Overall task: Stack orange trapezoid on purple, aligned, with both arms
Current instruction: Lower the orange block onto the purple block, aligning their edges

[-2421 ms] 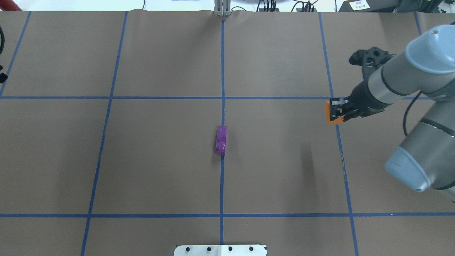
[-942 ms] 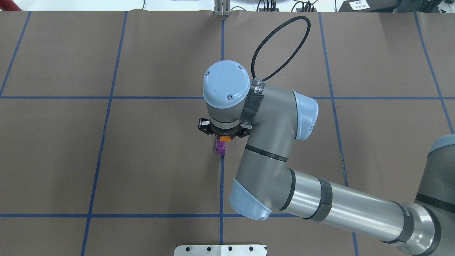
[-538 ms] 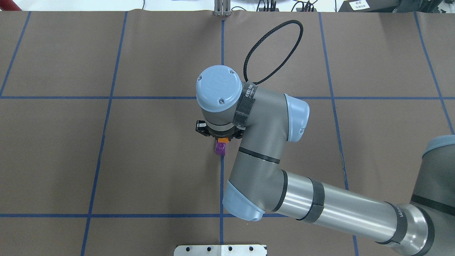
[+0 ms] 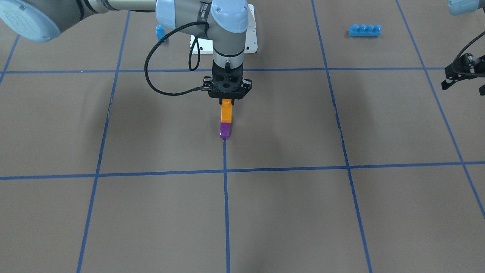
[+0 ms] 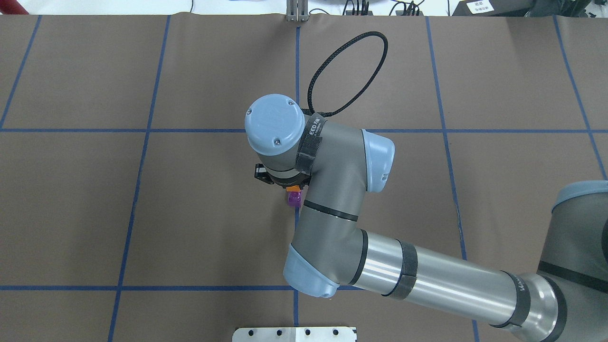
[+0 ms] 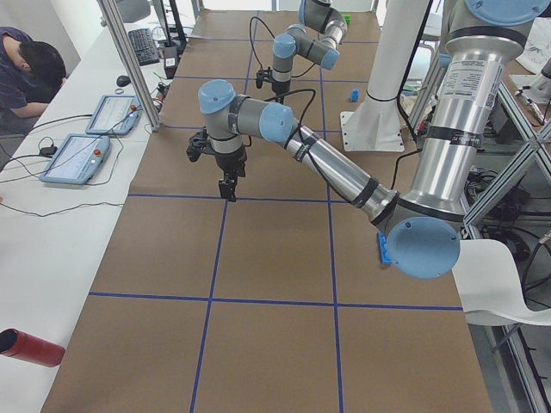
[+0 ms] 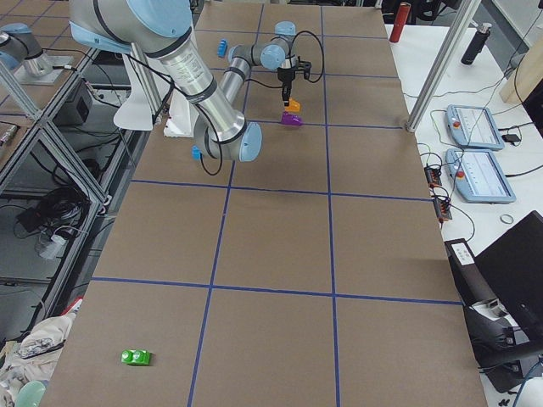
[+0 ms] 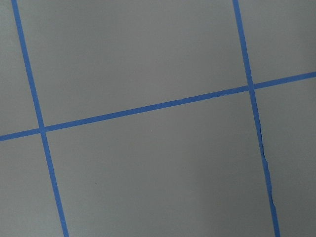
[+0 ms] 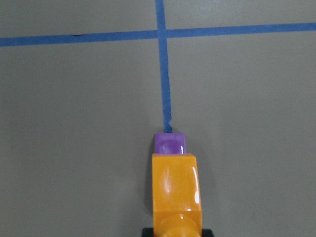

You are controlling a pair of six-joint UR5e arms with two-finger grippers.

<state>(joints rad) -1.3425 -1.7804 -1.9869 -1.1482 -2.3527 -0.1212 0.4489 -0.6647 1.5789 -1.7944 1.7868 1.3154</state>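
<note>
R pincer (image 4: pixel 226 99) grips the small shiny orange plastic sloped block (image 4: pixel 226 112), right over the small shiny purple plastic block (image 4: pixel 225 130) below it. Placing step, I think. Next: line up, go down slow, press.

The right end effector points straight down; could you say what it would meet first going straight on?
The right end effector carries the orange trapezoid, which would meet the purple block directly beneath; whether they already touch is unclear.

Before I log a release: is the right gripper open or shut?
Shut on the glossy orange plastic trapezoid block; the right gripper pinches its top.
</note>
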